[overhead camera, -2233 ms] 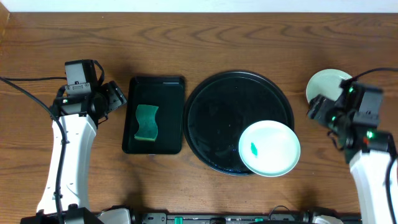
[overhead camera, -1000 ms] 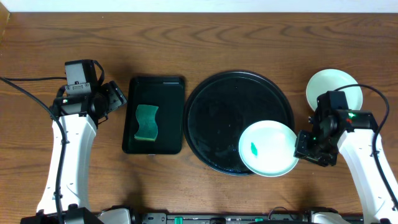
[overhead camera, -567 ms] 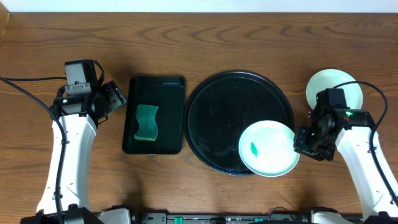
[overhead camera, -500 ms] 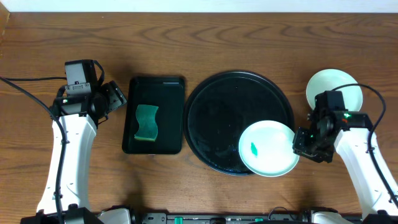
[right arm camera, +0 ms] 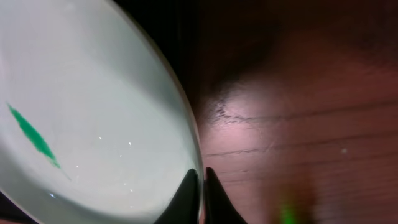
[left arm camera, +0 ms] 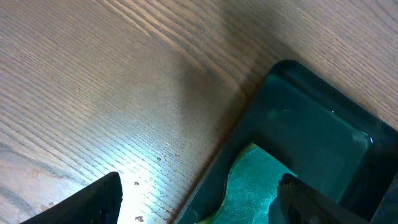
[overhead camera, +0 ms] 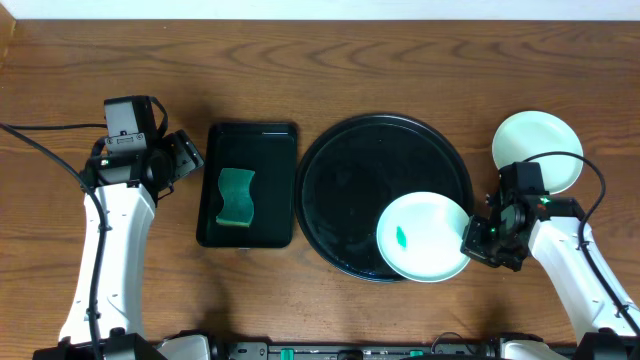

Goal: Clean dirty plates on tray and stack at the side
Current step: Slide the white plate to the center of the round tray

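Brown grained wood table [overhead camera: 400, 60]. Overhead: the round glossy black tray [overhead camera: 350, 160] bears a pale smeared plate [overhead camera: 423, 237] overhanging its near-right rim, with the right gripper [overhead camera: 470, 240] clamped on the plate's edge. A second plate [overhead camera: 535, 145] lies on the wood beyond. Left wrist: the left gripper [left arm camera: 199, 199] stands wide apart over the rounded corner of a rectangular tray [left arm camera: 311, 130] and its spongy green pad [left arm camera: 249, 180]. Right wrist: slim dark fingertips [right arm camera: 185, 196] pinch the thin rim.

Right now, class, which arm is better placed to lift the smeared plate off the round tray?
Right. The right jaws pinch the rim of the smeared plate; the left jaws stand open beside the sponge tray.
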